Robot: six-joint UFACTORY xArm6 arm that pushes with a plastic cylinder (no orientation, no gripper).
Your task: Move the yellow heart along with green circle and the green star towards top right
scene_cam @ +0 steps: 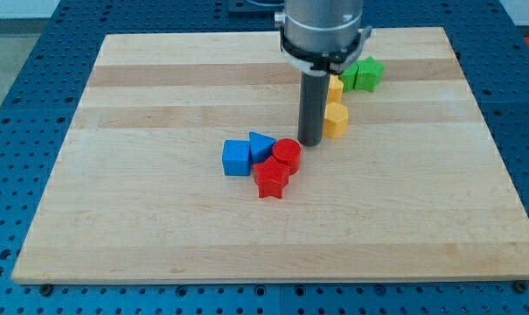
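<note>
Nearest the view's bottom, a red star block (270,179) touches a red cylinder (287,155), with a blue cube (236,158) and blue triangular block (261,144) just left. My tip (309,142), a bare rod with no jaws, stands just right of the cylinder. Beyond sit a yellow hexagonal block (336,120), a half-hidden yellow block (335,87) whose shape I cannot tell, and green blocks (364,73) toward the wooden board's (159,79) upper right.
</note>
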